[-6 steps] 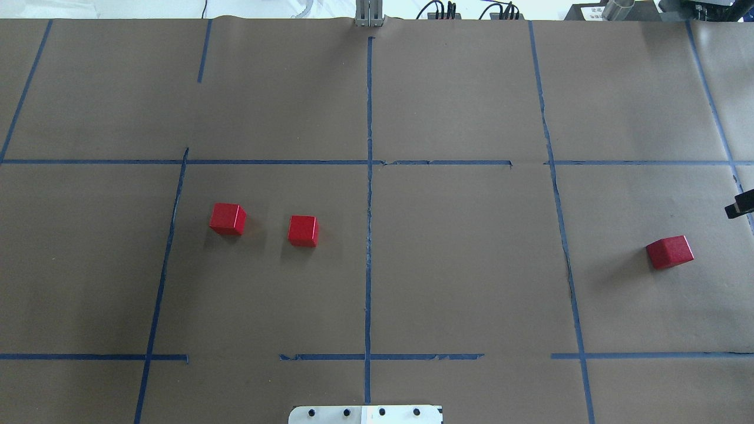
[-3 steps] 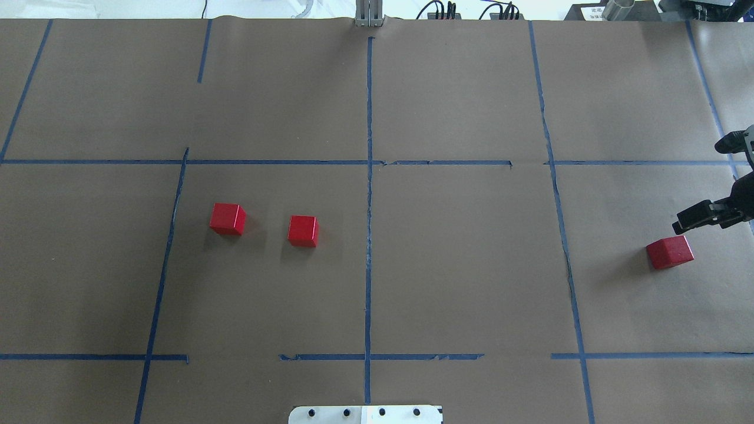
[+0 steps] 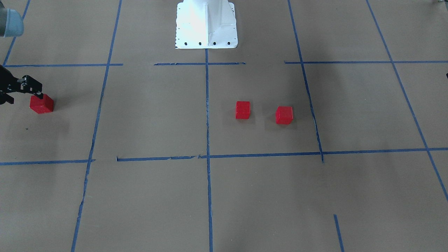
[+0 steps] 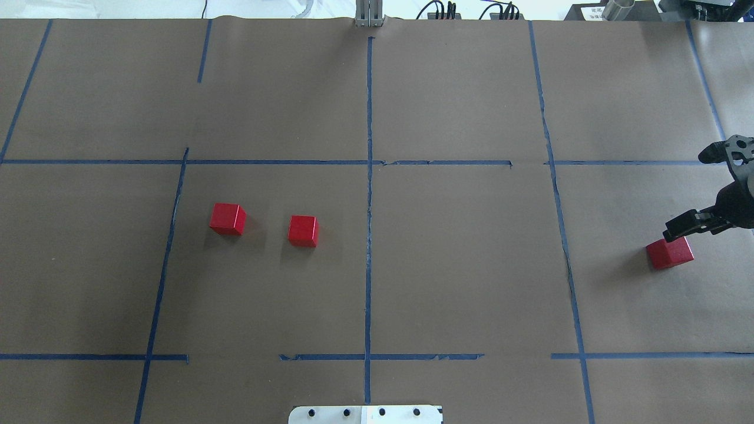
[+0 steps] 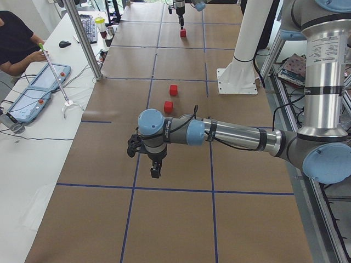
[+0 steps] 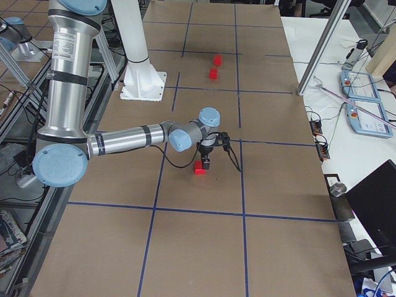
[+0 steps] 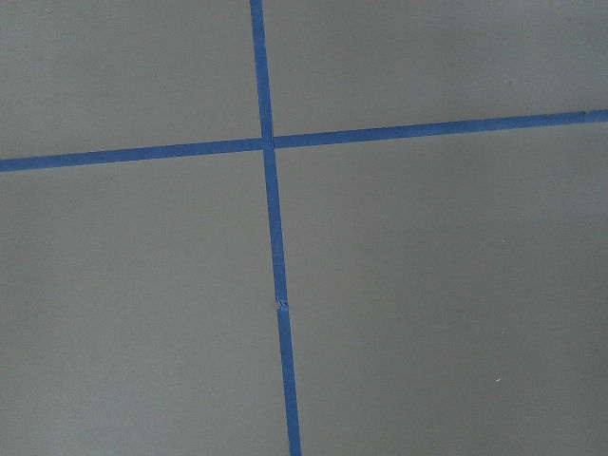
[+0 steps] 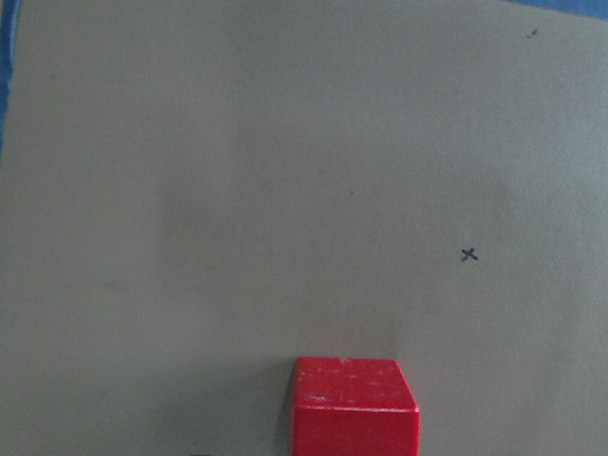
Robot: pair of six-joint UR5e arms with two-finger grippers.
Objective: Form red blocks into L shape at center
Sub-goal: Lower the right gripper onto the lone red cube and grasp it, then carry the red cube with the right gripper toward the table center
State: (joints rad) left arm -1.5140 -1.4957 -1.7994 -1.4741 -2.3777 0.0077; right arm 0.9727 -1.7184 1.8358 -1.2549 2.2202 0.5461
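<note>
Two red blocks (image 4: 227, 218) (image 4: 303, 230) lie side by side, apart, left of the vertical blue tape line in the center patch (image 4: 424, 259). The front view shows them too (image 3: 284, 115) (image 3: 243, 110). The third red block (image 4: 670, 252) (image 3: 41, 104) lies far right, outside the center. My right gripper (image 4: 683, 227) (image 3: 33, 90) hovers just over its far edge, looks open and holds nothing. The right wrist view shows this block (image 8: 353, 404) at the bottom edge. My left gripper (image 5: 153, 159) shows only in the left side view, high over bare paper; I cannot tell its state.
The white robot base (image 3: 206, 24) stands at the table's near middle. Blue tape lines (image 4: 368, 176) divide the brown paper. An operator with a tablet (image 5: 41, 90) sits at a side table beyond the far edge.
My right gripper has come in from the right edge and moved left and down to the far-right red block. The three blocks have not moved.
</note>
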